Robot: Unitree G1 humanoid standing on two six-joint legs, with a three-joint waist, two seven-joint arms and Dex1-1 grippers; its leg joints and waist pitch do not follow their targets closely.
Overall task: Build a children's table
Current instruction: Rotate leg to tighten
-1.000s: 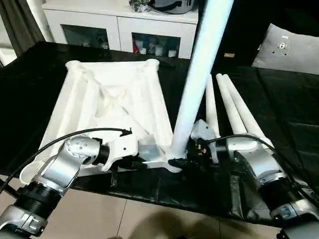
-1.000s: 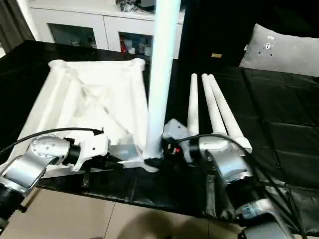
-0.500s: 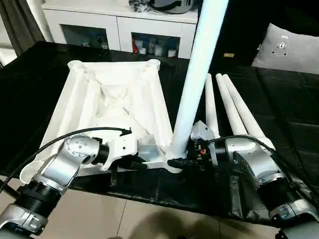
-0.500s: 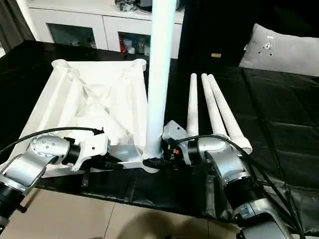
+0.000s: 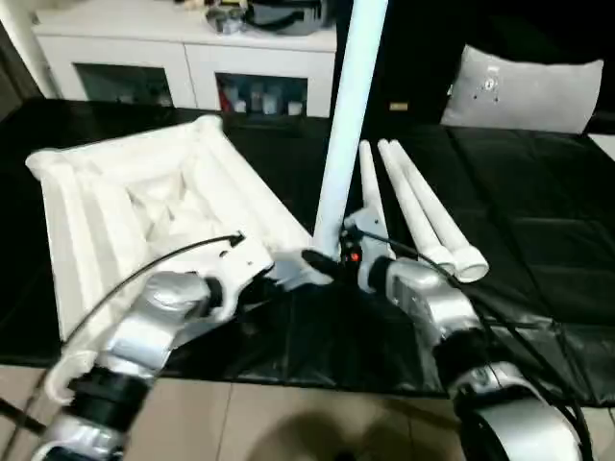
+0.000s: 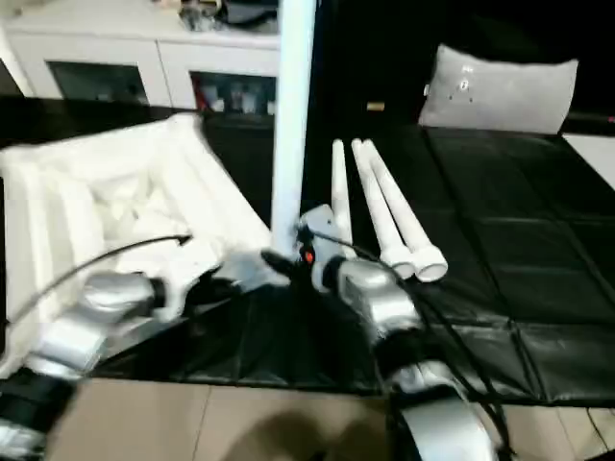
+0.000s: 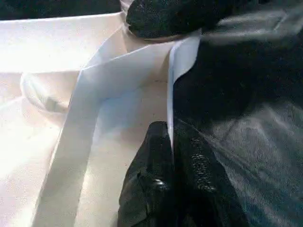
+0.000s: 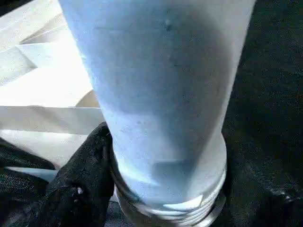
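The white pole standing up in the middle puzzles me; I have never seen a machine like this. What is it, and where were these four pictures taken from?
It is a two-armed robot building a small table. Two pictures come from cameras in its head, looking down over its silver arms; the other two come from cameras on its wrists. On the black cover lies the white tabletop, upside down, with three spare legs beside it. The pole is the fourth leg, standing upright at the tabletop's near corner. The left claw is pinched shut on the tabletop's thin rim; the right claw is at the foot of the upright leg.
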